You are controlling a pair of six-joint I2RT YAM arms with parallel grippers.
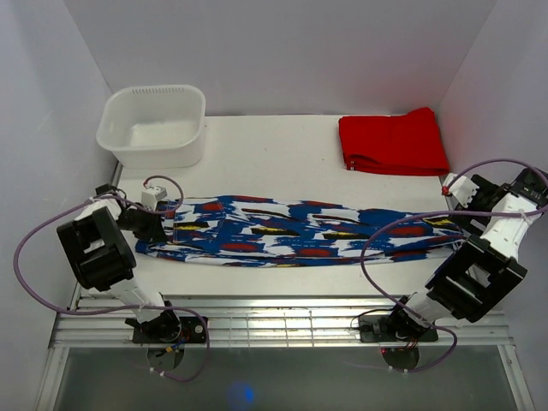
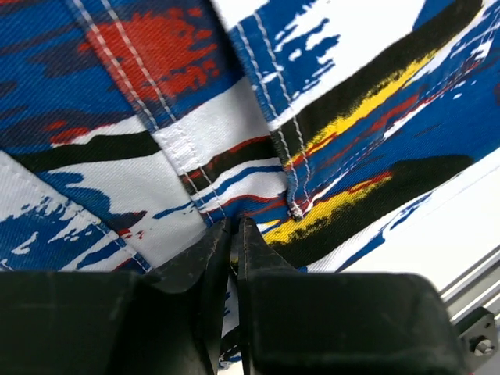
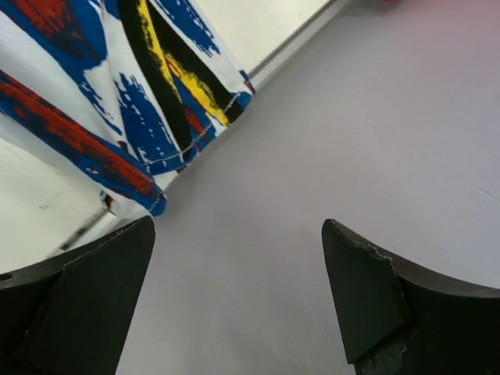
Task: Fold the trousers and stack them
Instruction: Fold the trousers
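At one end of the trousers (image 1: 300,231), the left pincer (image 2: 234,228) pinched cloth, presumably to fold it over; the right pincer (image 3: 238,234) stood spread beside the other.

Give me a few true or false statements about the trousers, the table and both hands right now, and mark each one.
1. The trousers lie stretched out across the table. True.
2. The right hand is clamped on the trousers. False: its fingers stand wide apart, holding nothing.
3. The left hand pinches the trousers' fabric. True.
4. The red folded garment sits inside the white tub. False: it lies on the table, apart from the tub.
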